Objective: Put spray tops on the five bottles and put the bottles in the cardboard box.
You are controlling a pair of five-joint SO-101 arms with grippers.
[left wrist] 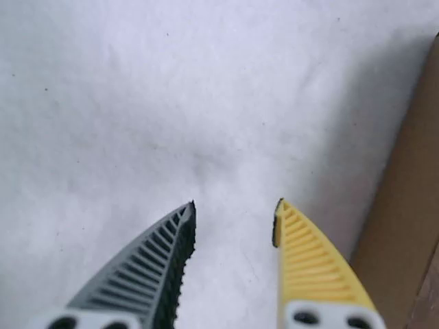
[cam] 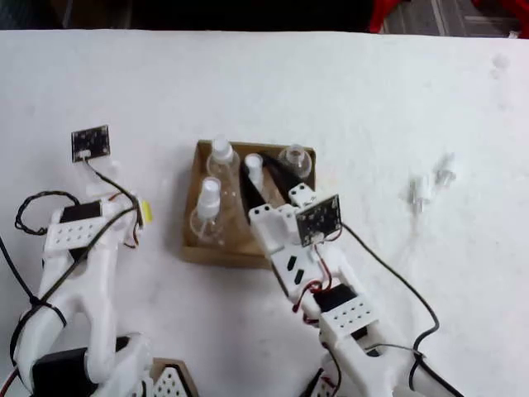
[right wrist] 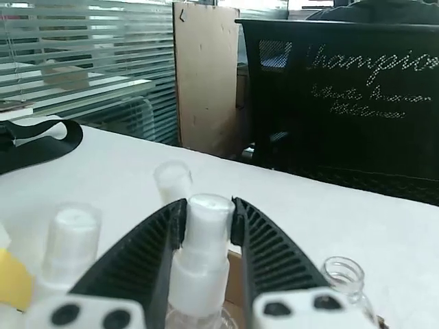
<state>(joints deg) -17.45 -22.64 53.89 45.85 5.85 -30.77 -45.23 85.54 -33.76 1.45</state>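
The cardboard box [cam: 192,244] lies at the table's middle. Two clear bottles with spray tops [cam: 221,157] [cam: 207,207] stand in its left half. My right gripper [cam: 254,180] [right wrist: 207,205] hangs over the box, shut on the white spray top of a third bottle [right wrist: 206,229] [cam: 253,165]. An uncapped bottle [cam: 295,160] [right wrist: 343,273] stands in the box's far right corner. Two loose spray tops [cam: 421,192] [cam: 446,175] lie on the table to the right. My left gripper [left wrist: 233,219] [cam: 140,215] is open over bare table, just left of the box wall [left wrist: 411,205].
White table cloth [cam: 347,91] spreads around the box, with free room behind it and at far right. Cables trail from both arms. A small brown piece [cam: 188,372] shows at the front edge between the arm bases.
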